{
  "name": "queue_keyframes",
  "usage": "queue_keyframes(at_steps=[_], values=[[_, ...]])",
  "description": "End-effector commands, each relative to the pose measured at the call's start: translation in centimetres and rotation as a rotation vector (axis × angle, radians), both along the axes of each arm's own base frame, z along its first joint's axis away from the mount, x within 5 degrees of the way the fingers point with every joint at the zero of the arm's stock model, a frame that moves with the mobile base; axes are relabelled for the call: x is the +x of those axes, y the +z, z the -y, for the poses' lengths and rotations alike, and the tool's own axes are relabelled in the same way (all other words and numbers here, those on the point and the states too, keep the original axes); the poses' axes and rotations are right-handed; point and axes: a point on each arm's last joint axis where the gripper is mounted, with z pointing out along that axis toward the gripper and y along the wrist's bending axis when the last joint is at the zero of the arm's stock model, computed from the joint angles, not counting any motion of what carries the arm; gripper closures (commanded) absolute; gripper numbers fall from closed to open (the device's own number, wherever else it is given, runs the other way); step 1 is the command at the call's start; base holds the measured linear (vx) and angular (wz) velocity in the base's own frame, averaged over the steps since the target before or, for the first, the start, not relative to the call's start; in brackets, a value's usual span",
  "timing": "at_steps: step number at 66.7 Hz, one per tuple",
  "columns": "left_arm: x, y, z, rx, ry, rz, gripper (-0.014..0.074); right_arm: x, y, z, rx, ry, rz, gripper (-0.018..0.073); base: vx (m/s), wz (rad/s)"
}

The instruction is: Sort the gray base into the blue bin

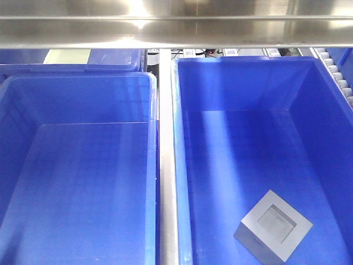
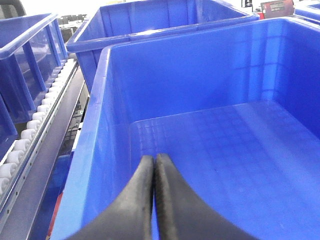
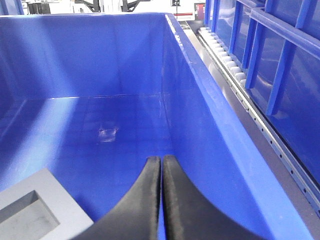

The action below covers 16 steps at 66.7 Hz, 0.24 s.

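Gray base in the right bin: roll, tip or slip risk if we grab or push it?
The gray base looks like a squat, flat-faced block, so it probably slides rather than rolls or tips. Its surface appears matte, so likely not slippery, and it looks rigid. The square recess faces up, leaving plain side faces for the jaws. Weight cannot be judged.

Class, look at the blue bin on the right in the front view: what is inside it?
Inside the right blue bin lies only the gray base, near its front, recess facing up. The floor beneath the block is covered, so it cannot be seen.
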Motion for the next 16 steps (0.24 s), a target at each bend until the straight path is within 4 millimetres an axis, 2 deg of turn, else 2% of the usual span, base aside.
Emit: queue_keyframes(at_steps=[1,16], values=[[-0.17,1.37,0.0,-0.007,0.001,0.1,0.0604,0.17,0.04,0.04,-0.018,-0.002,0.013,0.0564,0.0,0.0],[-0.17,1.37,0.0,-0.007,0.001,0.1,0.0604,0.17,0.04,0.04,-0.018,-0.002,0.013,0.0564,0.0,0.0]])
